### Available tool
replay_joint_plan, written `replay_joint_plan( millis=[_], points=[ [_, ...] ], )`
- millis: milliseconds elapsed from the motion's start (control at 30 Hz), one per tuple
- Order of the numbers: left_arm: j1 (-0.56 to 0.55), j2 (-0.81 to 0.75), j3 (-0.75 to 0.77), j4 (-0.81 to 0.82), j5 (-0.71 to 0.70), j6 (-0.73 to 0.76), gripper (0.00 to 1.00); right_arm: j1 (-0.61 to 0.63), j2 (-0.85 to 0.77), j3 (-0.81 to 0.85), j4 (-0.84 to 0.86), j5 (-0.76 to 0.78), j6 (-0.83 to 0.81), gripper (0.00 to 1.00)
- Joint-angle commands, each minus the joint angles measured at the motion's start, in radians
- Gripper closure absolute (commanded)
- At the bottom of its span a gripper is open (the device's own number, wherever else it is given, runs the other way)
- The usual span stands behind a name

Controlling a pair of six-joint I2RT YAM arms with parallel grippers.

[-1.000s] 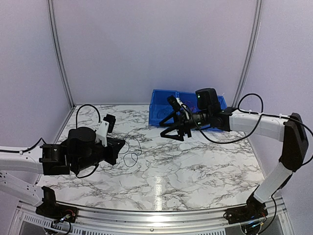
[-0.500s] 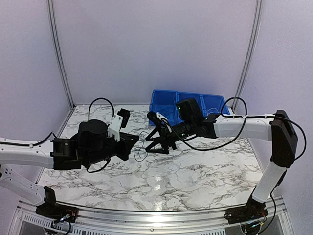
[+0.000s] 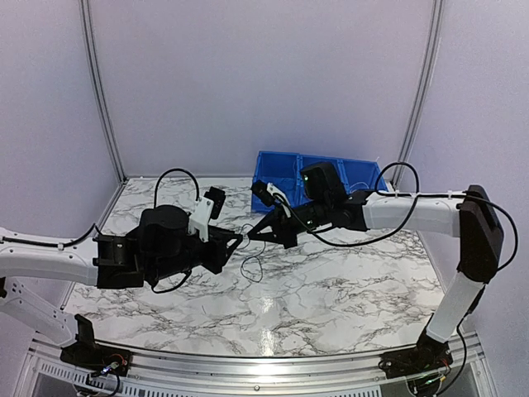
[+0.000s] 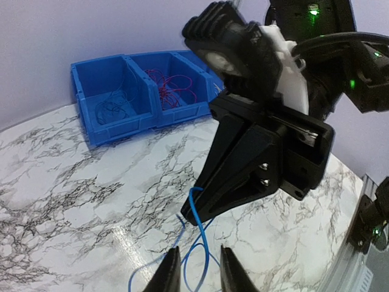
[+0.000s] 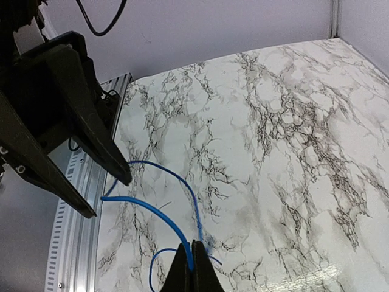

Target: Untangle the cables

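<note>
A thin blue cable (image 4: 204, 243) hangs above the marble table between the two grippers, and its loose loop (image 3: 252, 269) dangles below them. My right gripper (image 5: 193, 258) is shut on this blue cable, and its dark tip (image 4: 193, 218) shows pinching the cable's top bend. My left gripper (image 4: 196, 267) is open, with the cable running through the gap and touching neither finger. In the top view the left gripper (image 3: 238, 241) and the right gripper (image 3: 251, 237) meet tip to tip over the table's middle. Red cables (image 4: 173, 91) and dark cables (image 4: 112, 109) lie in separate compartments of the bin.
A blue bin with three compartments (image 3: 285, 159) stands at the back of the table, behind the right arm. The marble tabletop (image 3: 331, 289) stretches to an aluminium rail (image 5: 76, 207) along its near edge. Black arm cables loop over both wrists.
Both arms came together over the table's middle. The right gripper closed on the blue cable, and the left gripper, shut before, opened its jaws around it.
</note>
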Motion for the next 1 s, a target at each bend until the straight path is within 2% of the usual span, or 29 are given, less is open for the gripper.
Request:
replay_joint_plan(
  millis=[0,233,400,567,800,967],
  points=[
    [-0.004,0.086,0.002,0.1,-0.095,0.012,0.72,-0.017,-0.048,0.021,0.057,-0.04,0.039,1.0],
    [-0.001,0.255,0.045,0.233,-0.123,0.005,0.72,-0.045,-0.088,0.002,0.107,-0.079,0.077,1.0],
    [0.034,0.354,0.027,0.275,-0.156,-0.067,0.83,-0.082,-0.133,0.006,0.116,-0.129,0.114,1.0],
    [0.08,0.419,-0.033,0.324,-0.125,-0.151,0.87,-0.113,-0.197,0.012,0.115,-0.153,0.119,1.0],
    [0.115,0.442,-0.076,0.326,-0.129,-0.231,0.87,-0.135,-0.223,0.027,0.084,-0.155,0.101,1.0],
    [0.111,0.337,-0.144,0.353,-0.132,-0.285,0.76,-0.135,-0.212,0.011,0.086,-0.093,0.072,1.0]
  ],
)
